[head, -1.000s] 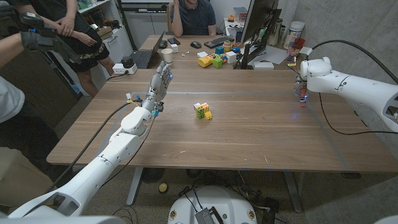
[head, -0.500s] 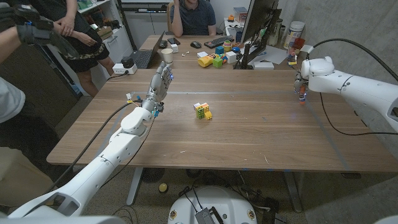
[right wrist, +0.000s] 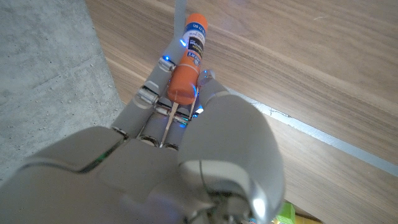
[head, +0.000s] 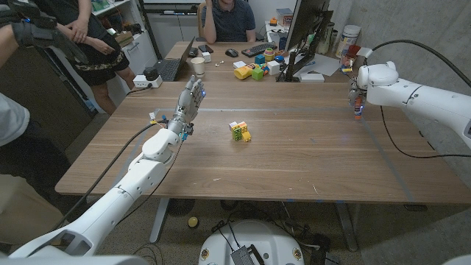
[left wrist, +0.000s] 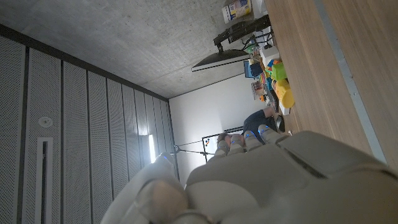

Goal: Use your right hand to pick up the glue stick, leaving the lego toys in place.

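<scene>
Head view: right hand point(head: 358, 94) had lifted the glue stick point(head: 358, 110) higher.
It gripped the stick; lego toys point(head: 238, 131) stayed put, so the pickup looked done.

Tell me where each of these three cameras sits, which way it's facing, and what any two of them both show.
Head view: on the robot's head, looking down at the wooden table, lego toys and both arms.
Left wrist view: on the left wrist, along the palm of the left hand toward ceiling and desk clutter.
Right wrist view: on the right wrist, over the right hand holding the glue stick.
Shared: head and right wrist views both show the glue stick.
</scene>
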You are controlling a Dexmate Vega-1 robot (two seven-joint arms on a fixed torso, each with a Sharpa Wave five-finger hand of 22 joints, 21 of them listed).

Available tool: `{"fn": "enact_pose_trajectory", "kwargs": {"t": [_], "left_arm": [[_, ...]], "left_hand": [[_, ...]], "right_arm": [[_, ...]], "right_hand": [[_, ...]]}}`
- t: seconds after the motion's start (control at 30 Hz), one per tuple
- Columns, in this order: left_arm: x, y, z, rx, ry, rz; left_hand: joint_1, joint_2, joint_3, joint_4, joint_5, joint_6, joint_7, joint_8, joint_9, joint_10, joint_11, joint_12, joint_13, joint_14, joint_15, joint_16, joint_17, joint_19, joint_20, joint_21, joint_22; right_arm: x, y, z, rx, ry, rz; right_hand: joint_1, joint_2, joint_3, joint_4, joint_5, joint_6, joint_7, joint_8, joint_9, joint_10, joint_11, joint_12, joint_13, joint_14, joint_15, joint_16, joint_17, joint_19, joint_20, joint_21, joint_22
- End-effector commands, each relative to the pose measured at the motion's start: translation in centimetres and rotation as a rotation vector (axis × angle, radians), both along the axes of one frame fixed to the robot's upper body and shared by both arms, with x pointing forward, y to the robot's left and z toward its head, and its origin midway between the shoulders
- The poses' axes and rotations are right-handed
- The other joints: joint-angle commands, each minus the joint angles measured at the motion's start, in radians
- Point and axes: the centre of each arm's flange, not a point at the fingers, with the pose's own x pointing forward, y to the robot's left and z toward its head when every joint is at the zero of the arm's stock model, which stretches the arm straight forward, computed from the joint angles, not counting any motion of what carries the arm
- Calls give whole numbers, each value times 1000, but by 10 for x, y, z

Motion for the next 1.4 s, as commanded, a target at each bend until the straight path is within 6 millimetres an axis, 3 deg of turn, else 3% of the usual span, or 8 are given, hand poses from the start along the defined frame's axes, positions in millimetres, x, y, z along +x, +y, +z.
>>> {"fn": "enact_pose_trajectory", "kwargs": {"t": [0.03,0.73,1.4], "left_arm": [[-3,1,-4,-3,-3,-4],[-3,-1,-10,-16,-6,-14],[-6,3,-12,-25,-15,-7]], "left_hand": [[6,26,-3,2,7,-20,-1,4,2,-114,2,5,2,-149,-5,1,4,-19,-3,-1,1],[6,27,-8,2,8,-19,-1,4,2,-113,3,5,2,-149,-5,2,3,-18,-3,-1,1],[6,28,-12,2,10,-19,-1,4,2,-115,1,5,2,-149,-5,2,3,-18,-4,-1,1]], "right_arm": [[-17,7,16,0,-18,23],[-50,28,48,-75,-101,35],[-65,50,76,-114,-153,72]], "right_hand": [[12,6,5,8,-2,25,21,1,4,11,-2,-4,6,13,-142,-4,6,-5,-65,3,-1],[16,7,2,14,-3,29,22,-6,4,18,2,-11,6,16,-142,-11,10,-7,-65,6,-3],[24,4,0,17,-2,35,26,-13,4,23,5,-19,8,25,-142,-18,12,-3,-66,13,-3]]}}
